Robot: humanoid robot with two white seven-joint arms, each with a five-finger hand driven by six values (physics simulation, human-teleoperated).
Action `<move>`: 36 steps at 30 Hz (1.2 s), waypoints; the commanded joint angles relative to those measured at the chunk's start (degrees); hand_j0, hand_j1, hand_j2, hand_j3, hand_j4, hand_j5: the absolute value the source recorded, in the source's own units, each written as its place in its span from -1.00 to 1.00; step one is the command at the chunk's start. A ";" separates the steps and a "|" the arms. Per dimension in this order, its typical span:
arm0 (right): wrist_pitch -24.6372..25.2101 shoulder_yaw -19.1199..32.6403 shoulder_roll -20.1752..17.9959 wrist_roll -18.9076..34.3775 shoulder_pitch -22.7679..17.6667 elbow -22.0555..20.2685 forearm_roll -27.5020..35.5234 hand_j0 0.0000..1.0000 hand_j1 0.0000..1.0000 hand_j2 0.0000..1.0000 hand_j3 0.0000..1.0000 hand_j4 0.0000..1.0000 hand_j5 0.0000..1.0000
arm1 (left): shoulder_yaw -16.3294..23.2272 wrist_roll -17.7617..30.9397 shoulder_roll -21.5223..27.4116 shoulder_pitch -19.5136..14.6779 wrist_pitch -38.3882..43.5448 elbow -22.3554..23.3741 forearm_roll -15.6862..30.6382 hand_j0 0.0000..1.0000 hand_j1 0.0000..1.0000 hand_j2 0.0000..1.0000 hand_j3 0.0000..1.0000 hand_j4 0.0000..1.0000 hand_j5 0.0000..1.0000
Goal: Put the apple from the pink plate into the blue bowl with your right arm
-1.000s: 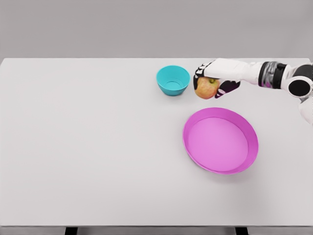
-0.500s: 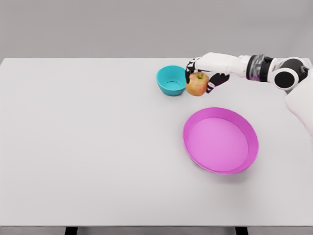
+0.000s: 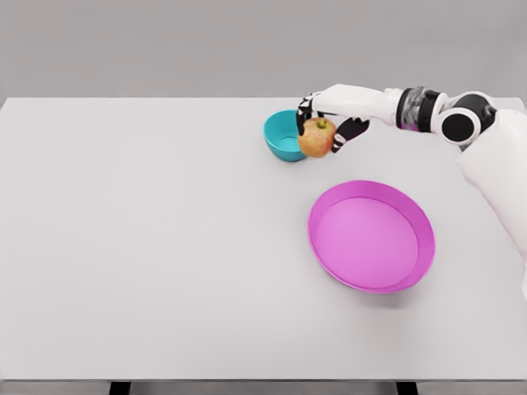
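Observation:
My right hand (image 3: 319, 123) holds a red-yellow apple (image 3: 316, 140), fingers curled over its top. The apple hangs at the right rim of the blue bowl (image 3: 282, 137), overlapping that rim in the picture. The bowl sits on the white table toward the back, and the part of its inside that shows holds nothing. The pink plate (image 3: 371, 235) lies nearer the front right, with nothing on it. My right arm (image 3: 428, 111) reaches in from the right edge. No left arm shows.
The white table (image 3: 148, 247) spreads wide to the left and front of the bowl and plate. Its back edge runs just behind the bowl, against a grey wall.
My right hand has carried the apple leftward, from beside the bowl over the table to the bowl's right rim. The arm has stretched further in from the right.

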State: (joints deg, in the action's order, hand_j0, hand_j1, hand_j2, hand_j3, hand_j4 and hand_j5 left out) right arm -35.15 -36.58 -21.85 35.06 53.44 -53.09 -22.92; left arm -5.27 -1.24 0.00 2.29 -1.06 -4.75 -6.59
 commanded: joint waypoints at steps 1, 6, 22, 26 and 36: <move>0.15 0.10 0.67 -0.06 0.00 0.97 0.25 -0.40 -0.40 -0.40 -0.40 -0.40 -0.40 | 0.00 0.01 0.00 0.00 0.00 0.00 0.00 1.00 1.00 1.00 1.00 1.00 1.00; 0.15 0.10 2.34 -0.06 1.85 5.89 0.16 -0.40 -0.40 -0.40 -0.40 -0.40 -0.40 | 0.00 0.01 0.00 0.00 0.00 0.00 0.00 1.00 1.00 1.00 1.00 1.00 1.00; 0.15 0.19 6.03 -0.06 5.71 12.92 -0.55 -0.40 -0.40 -0.40 -0.40 -0.40 -0.40 | 0.00 0.01 0.00 0.00 0.00 0.00 0.00 1.00 1.00 1.00 1.00 1.00 1.00; 0.15 0.10 6.47 -0.06 6.15 13.36 -0.55 -0.40 -0.40 -0.40 -0.40 -0.40 -0.40 | 0.00 0.01 0.00 0.00 0.00 0.00 0.00 1.00 1.00 1.00 1.00 1.00 1.00; 0.15 0.10 9.01 -0.06 7.82 16.70 -2.30 -0.40 -0.40 -0.40 -0.40 -0.40 -0.40 | 0.00 0.01 0.00 0.00 0.00 0.00 0.00 1.00 1.00 1.00 1.00 1.00 1.00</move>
State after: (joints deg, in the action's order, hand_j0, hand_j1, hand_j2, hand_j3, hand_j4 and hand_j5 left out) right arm -35.17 -36.63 -13.79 35.04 61.44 -37.71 -24.99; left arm -5.27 -1.24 0.00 2.29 -1.06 -4.75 -6.59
